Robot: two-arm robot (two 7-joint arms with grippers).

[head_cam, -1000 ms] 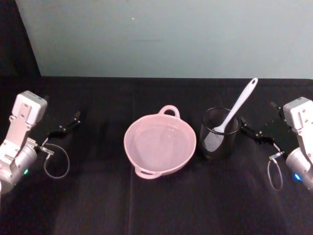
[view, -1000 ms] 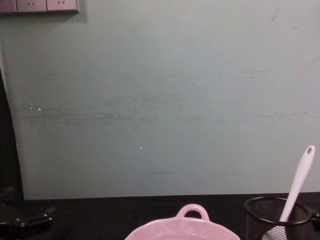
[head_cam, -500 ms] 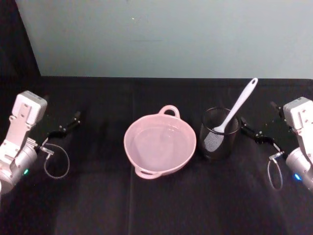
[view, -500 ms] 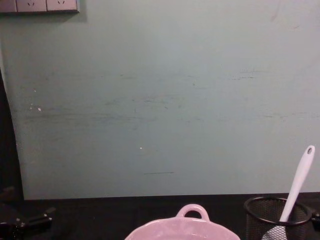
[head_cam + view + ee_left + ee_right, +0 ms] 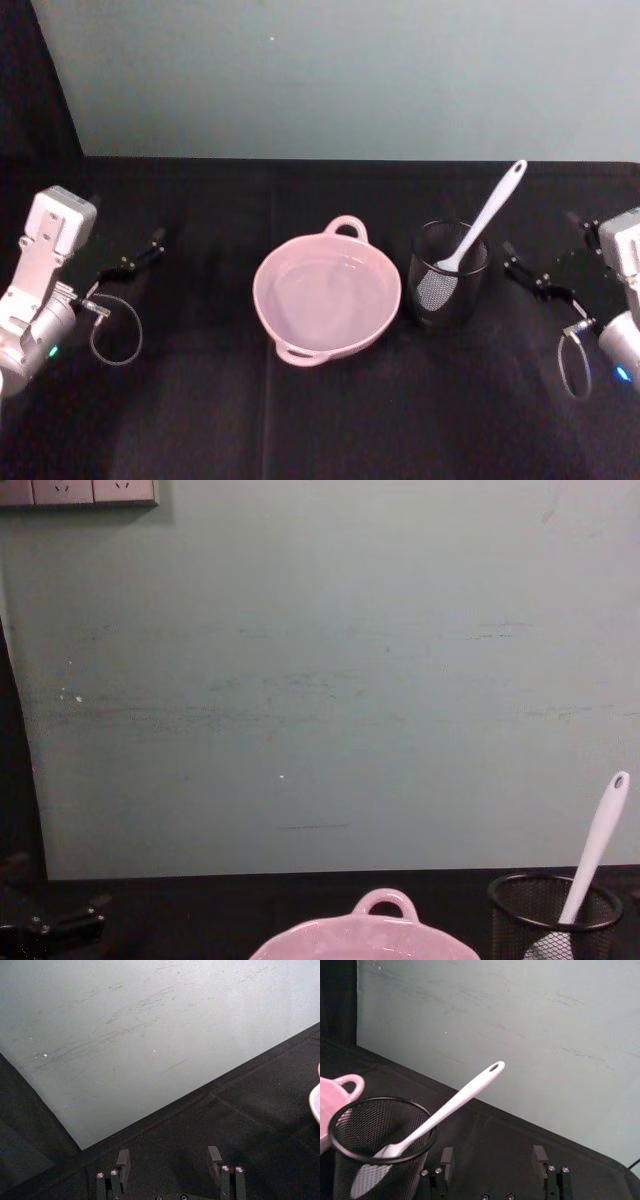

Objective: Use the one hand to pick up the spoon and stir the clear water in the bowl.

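The spoon [image 5: 487,220] leans in the cup [image 5: 440,295], near the right pincer [image 5: 493,1155] on its left, handle tipped toward it. That pincer's fingers are apart. The left pincer [image 5: 169,1157], also apart, is much farther.

Dim, even light; black desk [image 5: 200,420] swallows shadows; faint sheen inside pink bowl [image 5: 262,300]; pale wall [image 5: 350,70] flatly lit
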